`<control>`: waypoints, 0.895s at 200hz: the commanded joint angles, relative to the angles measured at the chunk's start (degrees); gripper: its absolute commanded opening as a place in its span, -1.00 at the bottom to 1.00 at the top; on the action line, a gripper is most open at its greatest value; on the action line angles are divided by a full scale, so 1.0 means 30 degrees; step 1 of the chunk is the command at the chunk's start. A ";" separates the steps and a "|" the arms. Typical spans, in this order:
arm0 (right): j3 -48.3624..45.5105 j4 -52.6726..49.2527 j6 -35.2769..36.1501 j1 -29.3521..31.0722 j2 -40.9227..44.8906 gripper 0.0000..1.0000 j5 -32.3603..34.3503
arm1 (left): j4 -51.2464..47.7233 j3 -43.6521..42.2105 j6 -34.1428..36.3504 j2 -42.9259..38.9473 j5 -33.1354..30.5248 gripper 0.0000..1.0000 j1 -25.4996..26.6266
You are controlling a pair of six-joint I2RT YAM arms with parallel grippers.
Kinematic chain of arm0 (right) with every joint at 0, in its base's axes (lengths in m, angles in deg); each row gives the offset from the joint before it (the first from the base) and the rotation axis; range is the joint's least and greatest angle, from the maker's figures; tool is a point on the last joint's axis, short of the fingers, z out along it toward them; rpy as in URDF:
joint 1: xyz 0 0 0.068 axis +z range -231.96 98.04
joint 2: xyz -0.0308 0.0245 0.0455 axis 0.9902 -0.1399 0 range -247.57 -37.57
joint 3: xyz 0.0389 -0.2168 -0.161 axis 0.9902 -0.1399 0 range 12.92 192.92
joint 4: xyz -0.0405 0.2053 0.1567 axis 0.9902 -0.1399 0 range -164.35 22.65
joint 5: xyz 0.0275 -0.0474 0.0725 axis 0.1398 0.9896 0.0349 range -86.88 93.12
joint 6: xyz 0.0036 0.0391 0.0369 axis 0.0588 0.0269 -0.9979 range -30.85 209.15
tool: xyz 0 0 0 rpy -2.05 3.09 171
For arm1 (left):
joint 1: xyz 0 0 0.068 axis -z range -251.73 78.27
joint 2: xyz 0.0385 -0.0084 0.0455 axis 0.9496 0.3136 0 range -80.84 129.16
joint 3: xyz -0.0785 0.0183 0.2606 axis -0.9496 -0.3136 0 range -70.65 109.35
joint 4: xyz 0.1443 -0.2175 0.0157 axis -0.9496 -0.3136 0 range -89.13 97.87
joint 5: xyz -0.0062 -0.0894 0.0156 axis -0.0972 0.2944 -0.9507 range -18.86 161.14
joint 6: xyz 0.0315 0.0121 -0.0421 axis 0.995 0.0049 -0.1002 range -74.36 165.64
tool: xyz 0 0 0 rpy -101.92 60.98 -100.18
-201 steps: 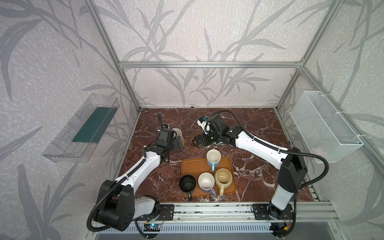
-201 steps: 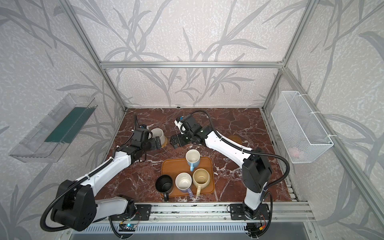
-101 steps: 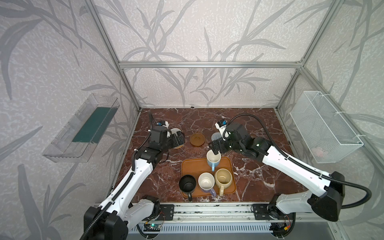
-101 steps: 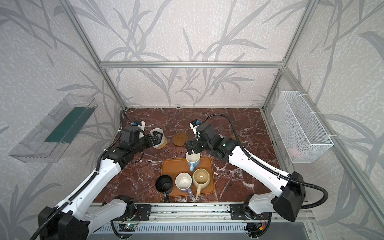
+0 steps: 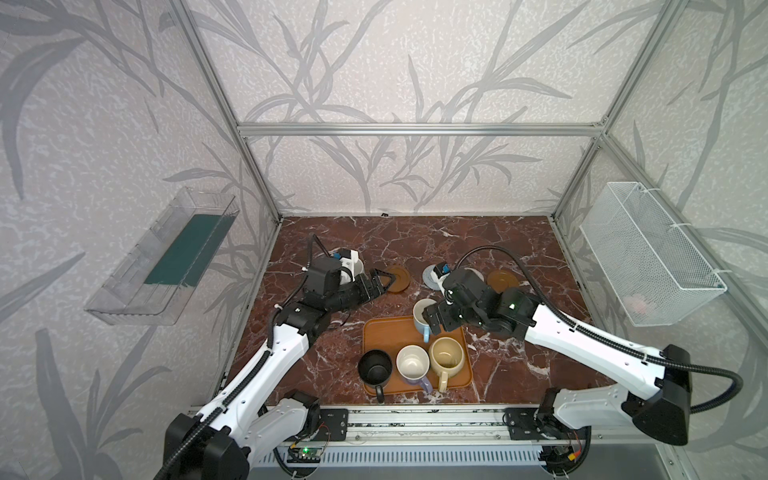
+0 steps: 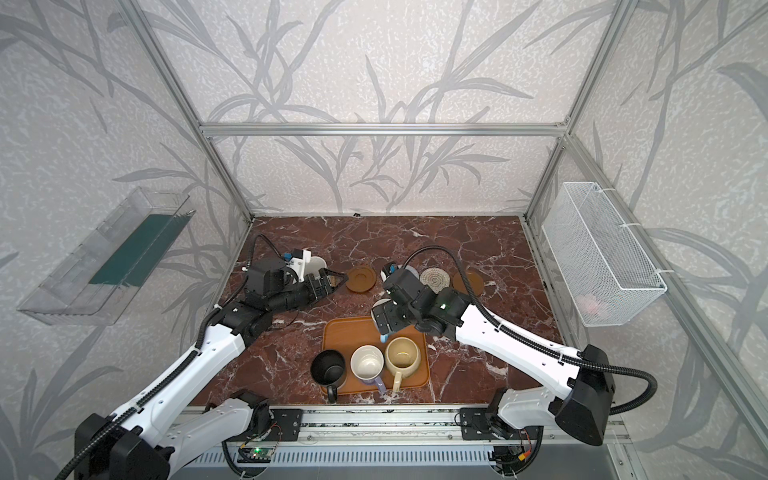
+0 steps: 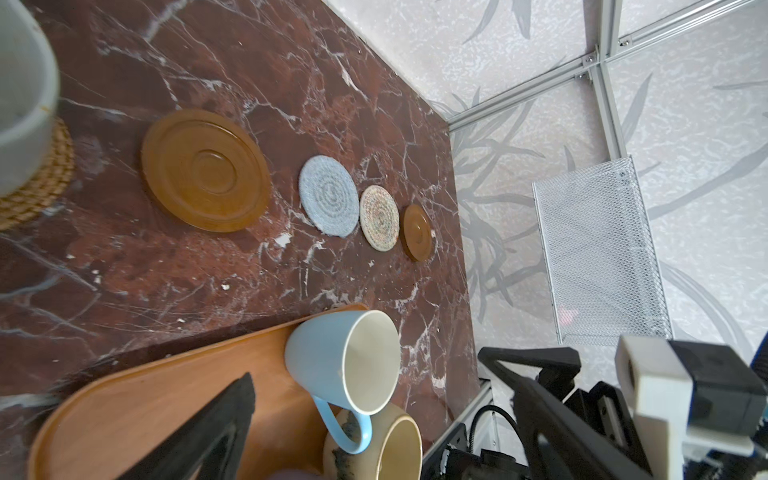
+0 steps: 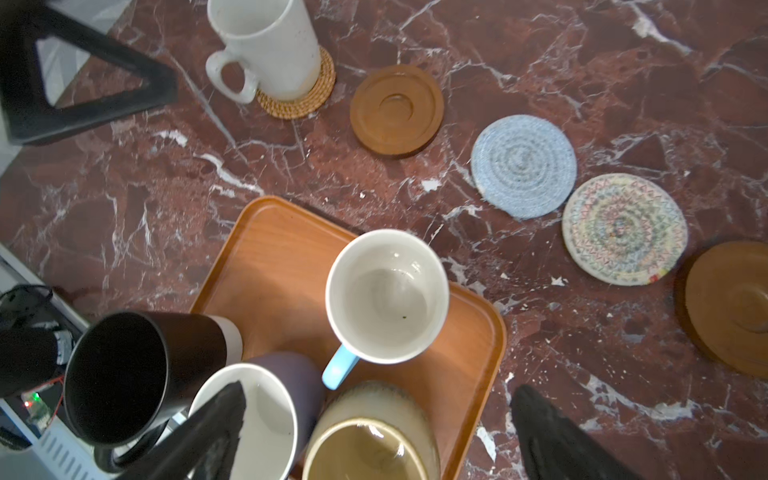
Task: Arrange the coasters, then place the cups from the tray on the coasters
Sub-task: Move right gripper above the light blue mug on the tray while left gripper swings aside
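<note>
Now that my right gripper (image 8: 380, 388) has come back from the far left of the row, it hangs over the tray (image 5: 386, 336) with its jaws wide apart and nothing between them, right above the light blue mug (image 8: 386, 295).

That pull-back leaves the nearer brown saucer coaster (image 8: 397, 110) lying bare on the marble tabletop (image 5: 415, 241). I judge the arranging not yet finished. All 5 coasters sit in 1 line: tan rattan coaster (image 8: 309, 102), brown saucer, grey-blue woven coaster (image 8: 523, 166), cream-beige woven coaster (image 8: 623, 228) and a second brown saucer coaster (image 8: 731, 307).

The white mug (image 8: 266, 45) already stands on the rattan one, so 1 cup is home. The other 4 wait on the tray: the blue one, the black mug (image 8: 120, 374), the lavender mug (image 8: 291, 382) and the cream-yellow mug (image 8: 365, 440).

My left gripper (image 5: 386, 282) is also spread open and empty, just beside the white mug, pointing toward the nearer saucer.

Compared with 1 second ago, my right arm no longer reaches across the middle to cover that saucer, and it has swung back toward its own side. My left arm has unfolded from a low crouch, though its jaws have stayed near the white mug. The mugs on the tray have not moved.
</note>
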 commanded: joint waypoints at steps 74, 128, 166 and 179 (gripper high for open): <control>-0.1003 0.1036 -0.2488 0.0712 -0.2781 1.00 0.0211 | 0.1873 -0.0233 -0.1847 0.0900 -0.0605 0.98 0.1042; -0.0735 0.0579 -0.2283 0.0778 -0.4075 0.80 0.0672 | 0.3466 -0.0530 -0.2333 0.2565 0.0440 0.98 0.1034; -0.1404 0.1305 -0.2805 0.0731 -0.4275 0.61 0.0671 | 0.3533 -0.0726 -0.2276 0.2826 0.0041 0.98 0.1037; -0.1428 0.1366 -0.2856 0.0746 -0.4524 0.51 0.0763 | 0.3563 -0.0794 -0.2259 0.2804 0.0059 0.98 0.1042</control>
